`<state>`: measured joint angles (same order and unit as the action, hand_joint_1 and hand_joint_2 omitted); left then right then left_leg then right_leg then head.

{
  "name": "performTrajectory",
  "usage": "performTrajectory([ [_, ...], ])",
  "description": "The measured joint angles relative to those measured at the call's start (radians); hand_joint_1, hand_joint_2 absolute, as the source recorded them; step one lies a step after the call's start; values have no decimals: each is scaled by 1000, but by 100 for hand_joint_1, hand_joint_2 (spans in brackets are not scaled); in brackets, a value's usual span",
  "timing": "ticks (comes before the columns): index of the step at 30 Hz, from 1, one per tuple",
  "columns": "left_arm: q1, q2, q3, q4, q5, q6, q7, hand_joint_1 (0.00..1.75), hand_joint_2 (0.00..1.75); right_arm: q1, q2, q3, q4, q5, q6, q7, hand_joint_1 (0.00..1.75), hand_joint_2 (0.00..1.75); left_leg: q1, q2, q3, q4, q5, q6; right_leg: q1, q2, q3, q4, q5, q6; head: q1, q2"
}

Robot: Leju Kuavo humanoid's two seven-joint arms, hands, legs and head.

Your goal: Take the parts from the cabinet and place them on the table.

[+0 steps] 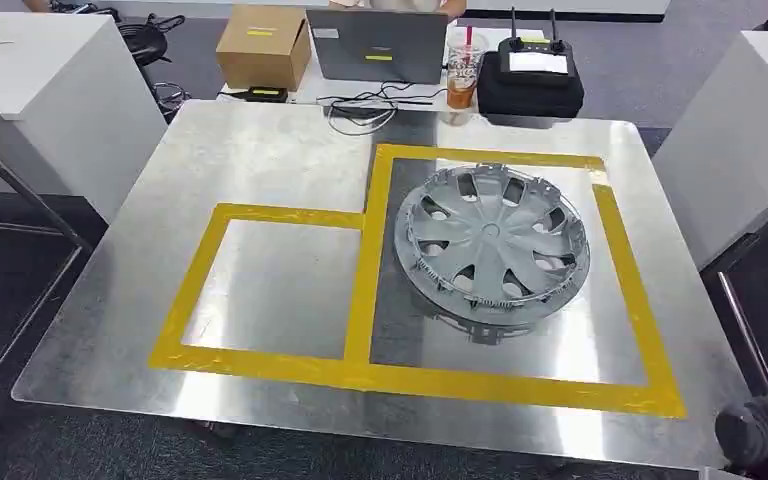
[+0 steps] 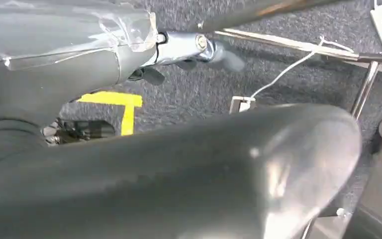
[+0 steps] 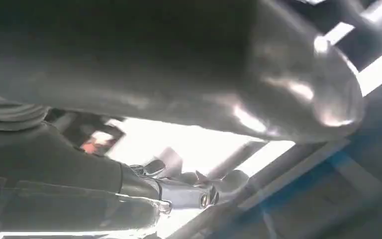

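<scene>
The silver hubcap (image 1: 492, 243) lies flat on the metal worktop (image 1: 260, 160), inside the larger yellow tape square (image 1: 620, 270) on the right side; the smaller taped square (image 1: 195, 280) to its left has bare metal in it. Nothing is touching the hubcap. Beyond the far edge of the worktop sit a cardboard box (image 1: 263, 45), a grey laptop (image 1: 378, 45), an iced drink in a plastic cup (image 1: 463, 75) and a black controller case (image 1: 530, 75), with cables trailing onto the metal. The left hand (image 2: 194, 47) hangs over grey carpet beside a yellow floor mark (image 2: 122, 107), holding nothing, fingers loosely apart. The right hand (image 3: 179, 184) shows against bright glare near metal bars; it is open and empty.
</scene>
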<state>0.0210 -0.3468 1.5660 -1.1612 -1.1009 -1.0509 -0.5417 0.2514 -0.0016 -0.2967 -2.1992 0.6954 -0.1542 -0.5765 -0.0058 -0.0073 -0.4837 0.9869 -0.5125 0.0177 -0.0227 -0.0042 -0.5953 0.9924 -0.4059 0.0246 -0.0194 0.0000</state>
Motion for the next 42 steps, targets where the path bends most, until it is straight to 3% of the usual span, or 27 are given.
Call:
performTrajectory([
  [2,5,-2,1,-14,7,-8,1,0,0,30,23,-39,9,20,39,22,0,0,11,4,-10,-26,31,20,-2,0,-6,1,4,8,1,0],
  [3,6,-5,2,-17,15,-11,4,0,0,40,34,-61,22,34,61,30,0,0,7,6,-19,-29,42,29,1,2,-23,25,-32,1,2,0],
  [5,11,-5,2,-26,30,-19,16,0,0,51,56,-111,55,62,101,39,0,0,5,7,-45,-29,61,35,-1,2,-68,161,-137,-14,6,0],
  [7,15,-6,2,-29,36,-25,20,0,0,65,74,-156,85,71,114,38,0,0,-1,7,-70,-27,79,37,-1,2,-98,299,-194,-9,7,0],
  [9,18,-8,4,-31,37,-26,21,0,0,68,87,-183,103,75,119,35,0,0,-4,7,-88,-24,97,35,-1,2,-47,270,-163,11,7,0],
  [11,19,-8,4,-32,40,-26,24,0,0,68,99,-203,112,82,131,30,0,0,-3,7,-110,-12,108,29,-2,2,84,80,-113,24,6,0],
  [12,19,-8,4,-33,42,-26,25,0,0,66,103,-210,114,84,131,29,0,0,-4,6,-120,-2,111,25,-2,2,138,-12,-131,15,6,0],
  [13,19,-8,5,-34,43,-26,26,0,0,68,107,-215,118,84,132,28,0,0,-8,6,-127,4,116,18,7,6,148,-21,-128,0,4,0],
  [16,21,-8,5,-40,45,-27,27,0,0,70,119,-231,125,84,132,26,0,0,-5,5,-131,6,133,0,12,7,125,-18,-119,-14,5,0],
  [17,22,-6,6,-42,45,-27,27,0,0,70,124,-232,127,88,136,28,0,0,-1,4,-134,10,132,-5,-1,4,117,-22,-107,-27,8,0],
  [19,27,-8,6,-43,49,-27,33,0,0,67,134,-240,130,117,168,43,0,0,4,5,-157,77,31,-20,0,1,100,-22,-89,-42,5,0],
  [21,29,-6,6,-44,60,-27,41,0,0,68,150,-269,143,164,217,59,0,0,11,6,-196,233,-85,-32,2,1,72,-20,-68,-42,3,0],
  [22,30,-7,6,-43,68,-27,47,0,0,67,160,-287,158,199,245,58,0,0,13,6,-205,297,-108,-35,2,1,58,-19,-56,-41,3,0],
  [24,32,-7,6,-42,84,-21,58,0,0,65,185,-339,198,300,311,26,0,0,16,6,-167,302,-65,-35,3,0,36,-16,-37,-36,3,0],
  [26,32,-7,6,-40,102,-7,72,0,0,55,214,-410,246,410,363,-18,0,0,16,5,-51,154,7,-27,4,1,14,-13,-20,-31,2,0],
  [27,32,-7,6,-39,108,-3,77,0,0,46,230,-449,275,459,380,-38,0,0,14,3,23,50,6,-18,4,1,10,-12,-12,-28,2,0],
  [28,32,-7,6,-38,113,3,85,0,0,37,245,-489,303,508,395,-57,0,0,9,2,68,-27,-31,-10,8,0,4,-12,-4,-19,3,0],
  [29,32,-7,5,-35,118,7,89,0,0,26,258,-527,331,558,408,-75,0,0,7,2,66,-30,-28,-10,6,-1,5,-16,5,-14,4,0],
  [32,32,-9,5,-27,123,18,100,0,0,-4,285,-638,429,742,439,-107,0,0,-3,3,45,-44,0,16,5,-1,3,-32,36,8,0,0],
  [33,28,-13,5,-23,122,20,101,0,0,-9,288,-672,467,796,461,-99,0,0,7,11,35,-56,22,24,1,1,-7,-20,18,4,0,0],
  [34,25,-13,5,-20,117,24,100,0,0,-9,288,-702,512,834,493,-70,0,0,6,7,18,-59,36,36,3,2,-24,15,-35,-7,4,0],
  [36,21,-16,5,-8,91,26,94,0,0,6,277,-721,608,868,571,43,0,0,3,7,-13,-58,62,38,2,2,-63,162,-151,-18,7,0],
  [37,18,-17,6,-1,78,27,88,0,0,15,268,-716,660,872,622,99,0,0,2,7,-28,-57,74,39,2,2,-79,237,-181,-13,7,0],
  [38,13,-17,6,7,61,29,84,0,0,14,256,-712,720,876,680,160,0,0,0,8,-44,-56,86,38,1,2,-81,286,-184,-3,8,0],
  [40,-1,-20,5,29,23,40,76,0,0,-6,215,-709,889,876,791,283,0,0,-1,10,-74,-49,109,34,-2,2,-18,246,-124,27,8,0],
  [41,-4,-21,5,39,7,48,71,0,0,-17,189,-704,975,876,800,320,0,0,0,10,-92,-40,118,31,-3,2,44,164,-93,35,8,0],
  [42,-9,-22,4,47,-6,50,66,0,0,-32,168,-701,1043,875,793,341,0,0,0,11,-108,-29,123,27,-4,2,111,70,-88,33,8,0],
])
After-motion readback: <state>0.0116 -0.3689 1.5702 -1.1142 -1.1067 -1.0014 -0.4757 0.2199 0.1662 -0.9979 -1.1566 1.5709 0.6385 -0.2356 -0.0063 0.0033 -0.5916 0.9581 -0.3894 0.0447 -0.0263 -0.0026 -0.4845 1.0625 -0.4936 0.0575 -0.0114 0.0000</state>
